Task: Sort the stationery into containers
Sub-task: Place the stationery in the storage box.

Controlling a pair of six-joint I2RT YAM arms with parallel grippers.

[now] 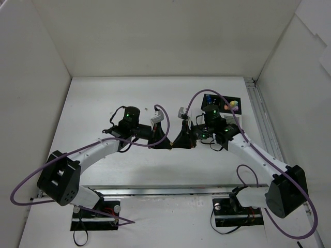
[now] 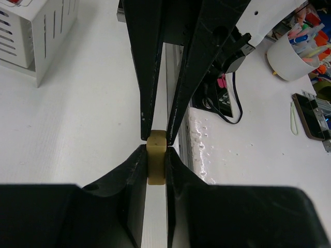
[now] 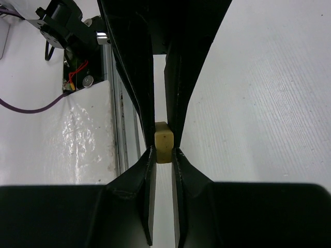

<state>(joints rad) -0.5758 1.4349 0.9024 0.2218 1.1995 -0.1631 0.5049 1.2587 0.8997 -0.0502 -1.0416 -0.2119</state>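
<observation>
– Between the fingertips of the left gripper [image 2: 155, 173], what is that?

– One small, beige, rubbery-looking block: an eraser [image 2: 156, 147]. The left gripper is closed down on the near end of it, with its jaws almost touching.

– And the black fingers reaching in from straight ahead of it?

– That is the right gripper [image 3: 163, 160], tip to tip with the left. It is pinched tight on the opposite end of the same eraser. Both have hold of it at once, up off the white counter [image 2: 77, 129] beneath them.

– Which step is this, then?

– A handover, I would judge, and most likely from left to right, because the containers are on the right arm's side. The white slotted-front box [image 2: 39, 41] shows beyond the left gripper's tips, off to one side. The black box [image 1: 227, 103] joined to it lies behind the right gripper's wrist.

– What does the next move call for?

– The left gripper should let go and back straight away before the right one turns. After that the right gripper has to swing round to the boxes behind it and release over a compartment. I cannot tell from here which compartment takes erasers.

– Any risk?

– The eraser is tiny and each gripper has only one end of it. A pull while both are clamped could twist it loose.
</observation>
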